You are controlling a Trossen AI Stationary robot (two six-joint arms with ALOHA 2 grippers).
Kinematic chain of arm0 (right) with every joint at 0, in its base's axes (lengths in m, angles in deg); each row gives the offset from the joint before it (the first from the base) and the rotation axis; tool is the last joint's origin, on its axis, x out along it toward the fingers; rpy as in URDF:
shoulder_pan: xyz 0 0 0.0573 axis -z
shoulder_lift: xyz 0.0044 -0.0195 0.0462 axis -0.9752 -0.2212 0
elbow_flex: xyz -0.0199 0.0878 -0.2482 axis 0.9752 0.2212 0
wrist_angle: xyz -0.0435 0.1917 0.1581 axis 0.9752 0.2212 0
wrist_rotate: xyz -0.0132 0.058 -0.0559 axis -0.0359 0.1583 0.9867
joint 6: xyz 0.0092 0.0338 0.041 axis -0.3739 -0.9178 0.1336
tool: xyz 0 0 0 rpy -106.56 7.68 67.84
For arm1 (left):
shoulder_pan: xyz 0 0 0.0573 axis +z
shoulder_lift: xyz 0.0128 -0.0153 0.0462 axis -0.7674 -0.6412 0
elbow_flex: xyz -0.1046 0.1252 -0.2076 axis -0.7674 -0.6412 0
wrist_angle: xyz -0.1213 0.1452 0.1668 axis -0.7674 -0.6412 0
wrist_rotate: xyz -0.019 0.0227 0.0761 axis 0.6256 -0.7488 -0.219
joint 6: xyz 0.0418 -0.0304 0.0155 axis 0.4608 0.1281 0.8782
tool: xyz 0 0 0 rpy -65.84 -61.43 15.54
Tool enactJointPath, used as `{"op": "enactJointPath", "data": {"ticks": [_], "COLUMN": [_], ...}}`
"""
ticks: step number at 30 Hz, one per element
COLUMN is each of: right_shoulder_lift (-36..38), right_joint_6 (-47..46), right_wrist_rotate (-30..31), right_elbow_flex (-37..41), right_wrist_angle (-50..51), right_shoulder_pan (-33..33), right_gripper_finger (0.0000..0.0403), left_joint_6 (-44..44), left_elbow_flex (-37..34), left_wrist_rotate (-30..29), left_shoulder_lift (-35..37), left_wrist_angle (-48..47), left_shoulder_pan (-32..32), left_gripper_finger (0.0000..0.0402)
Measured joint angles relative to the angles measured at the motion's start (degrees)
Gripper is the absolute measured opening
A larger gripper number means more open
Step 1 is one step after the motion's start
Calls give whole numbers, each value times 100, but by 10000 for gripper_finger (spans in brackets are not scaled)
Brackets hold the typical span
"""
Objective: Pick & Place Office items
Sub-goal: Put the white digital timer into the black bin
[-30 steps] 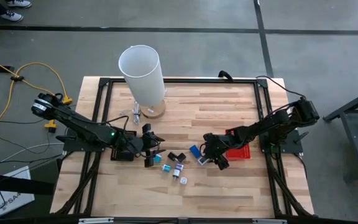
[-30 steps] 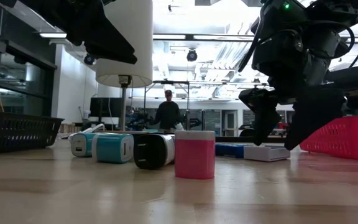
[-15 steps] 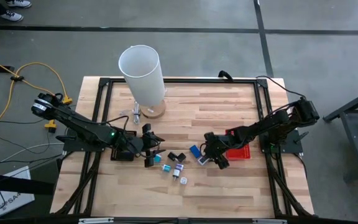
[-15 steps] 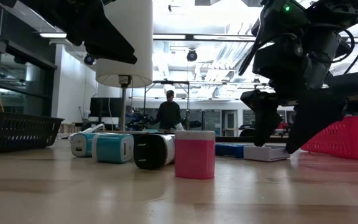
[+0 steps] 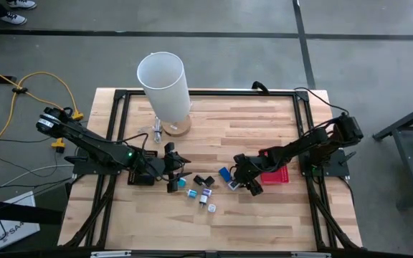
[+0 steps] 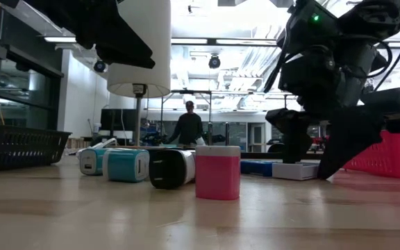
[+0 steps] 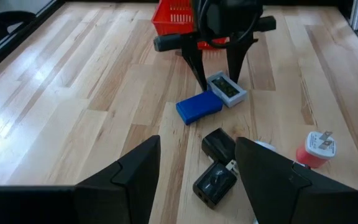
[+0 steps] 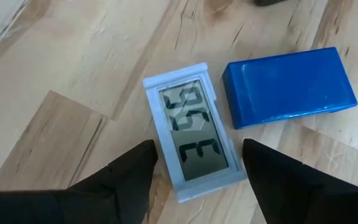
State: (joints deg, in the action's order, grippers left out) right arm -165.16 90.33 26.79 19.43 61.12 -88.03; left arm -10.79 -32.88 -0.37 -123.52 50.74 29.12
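Right gripper's (image 8: 194, 171) open fingers straddle the grey clock (image 8: 191, 138); blue box (image 8: 289, 84) crowds one side, bare surface (image 8: 55, 93) the other.

Lower centre of the high view: the office items lie scattered on the wood. A grey digital clock (image 8: 191, 140) lies flat, display up, just beside a blue rectangular box (image 8: 288, 84). Left of these sit two black plug adapters (image 7: 219, 163) touching each other, then a pink plug piece (image 7: 316, 148), with teal and white pieces (image 5: 201, 196) nearby.
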Motion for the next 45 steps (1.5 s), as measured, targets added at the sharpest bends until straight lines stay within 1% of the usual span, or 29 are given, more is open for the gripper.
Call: {"op": "enactJointPath", "data": {"ticks": [39,42,45], "right_shoulder_lift": [22,22,22], "right_joint_6": [8,6,8], "right_wrist_rotate": [29,22,2], "right_elbow_flex": [15,15,15], "right_wrist_angle": [-36,-36,-34], "right_shoulder_pan": [-7,-7,-9], "right_gripper_finger": [235,228,210], "left_joint_6": [0,0,0], "left_elbow_flex": [0,0,0], "left_wrist_rotate": [0,-1,0], "left_shoulder_lift": [0,0,0], "left_wrist_angle": [47,47,47], "left_shoulder_pan": [0,0,-1], "left_gripper_finger": [203,203,203]}}
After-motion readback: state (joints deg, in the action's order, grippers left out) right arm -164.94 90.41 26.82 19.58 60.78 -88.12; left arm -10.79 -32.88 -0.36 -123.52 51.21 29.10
